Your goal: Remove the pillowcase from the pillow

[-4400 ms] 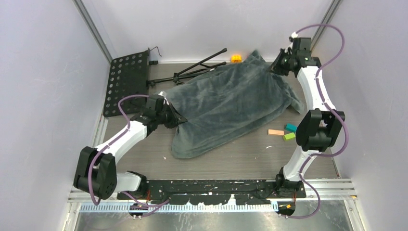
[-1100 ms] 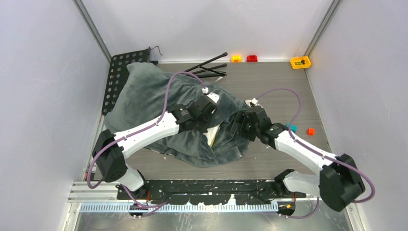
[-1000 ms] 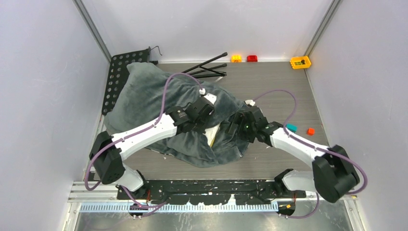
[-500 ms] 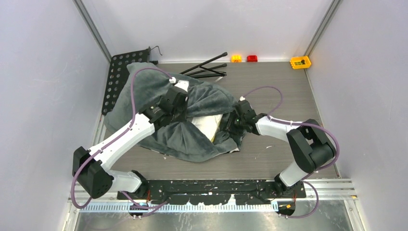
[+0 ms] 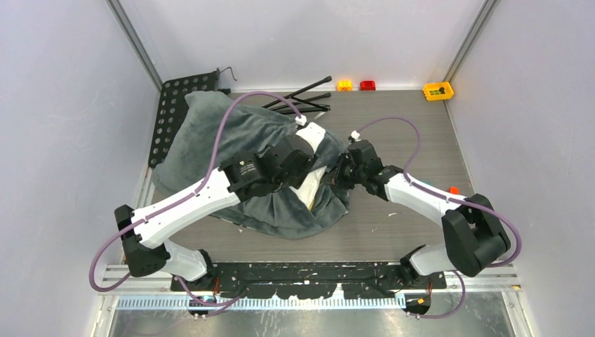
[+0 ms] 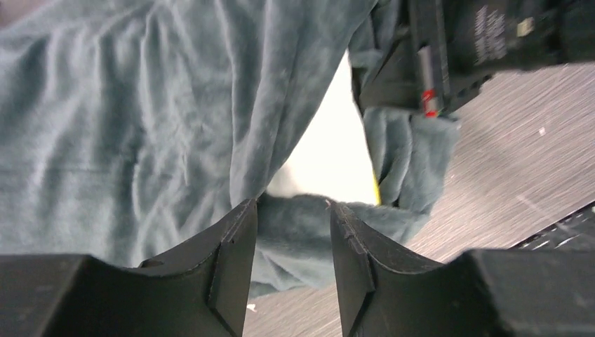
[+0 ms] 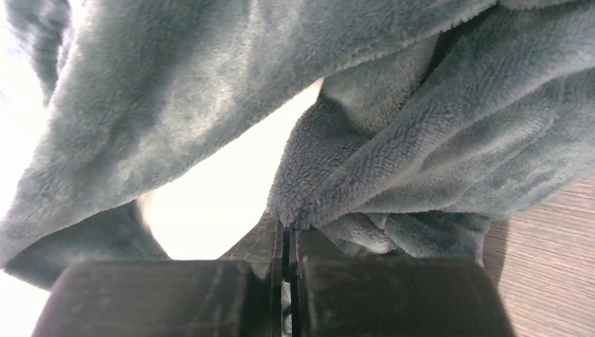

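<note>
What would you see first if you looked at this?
A big fluffy grey-teal pillowcase lies heaped on the table, left of centre. At its right edge the white pillow peeks out. The right gripper pinches the fabric there, and the left gripper hangs open above it.

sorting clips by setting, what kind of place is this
Probably a robot test cell, not a home: plain grey walls with metal frame posts, two arms bolted to a rail, toy blocks at the back.
</note>
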`<state>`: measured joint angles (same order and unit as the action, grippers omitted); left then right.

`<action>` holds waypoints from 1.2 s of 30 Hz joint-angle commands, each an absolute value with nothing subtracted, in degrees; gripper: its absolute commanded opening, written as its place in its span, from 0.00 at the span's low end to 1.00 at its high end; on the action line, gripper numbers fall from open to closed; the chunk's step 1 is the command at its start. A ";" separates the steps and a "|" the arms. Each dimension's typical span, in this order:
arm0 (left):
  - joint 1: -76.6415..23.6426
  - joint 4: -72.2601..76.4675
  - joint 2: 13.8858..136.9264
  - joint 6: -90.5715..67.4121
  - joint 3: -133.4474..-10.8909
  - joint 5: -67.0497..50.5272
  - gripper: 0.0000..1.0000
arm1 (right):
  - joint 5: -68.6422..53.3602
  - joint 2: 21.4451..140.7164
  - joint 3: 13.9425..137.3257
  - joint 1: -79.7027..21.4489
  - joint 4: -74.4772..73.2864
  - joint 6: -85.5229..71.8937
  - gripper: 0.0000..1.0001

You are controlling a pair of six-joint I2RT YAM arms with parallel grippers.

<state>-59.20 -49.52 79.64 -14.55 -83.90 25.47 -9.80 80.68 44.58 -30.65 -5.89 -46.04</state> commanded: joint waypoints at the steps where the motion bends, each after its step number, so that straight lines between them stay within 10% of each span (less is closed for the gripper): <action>1: -64.77 -52.39 83.69 -15.12 -89.07 32.34 0.45 | -11.55 77.52 46.59 -30.66 -4.56 -45.67 0.00; 29: -59.07 -47.12 110.48 -20.82 -85.41 26.76 0.73 | -4.66 75.95 37.04 -30.62 -5.48 -46.50 0.00; 31: -58.48 -49.00 112.16 -21.67 -86.25 29.56 0.56 | -4.22 77.04 37.61 -30.57 -5.63 -46.41 0.00; 34: -58.11 -50.38 110.42 -21.61 -85.74 34.39 0.03 | -3.53 78.26 38.81 -30.50 -6.87 -45.38 0.00; 36: -58.01 -50.45 106.97 -20.03 -85.09 34.34 0.00 | -3.50 78.40 39.57 -30.41 -7.40 -44.00 0.10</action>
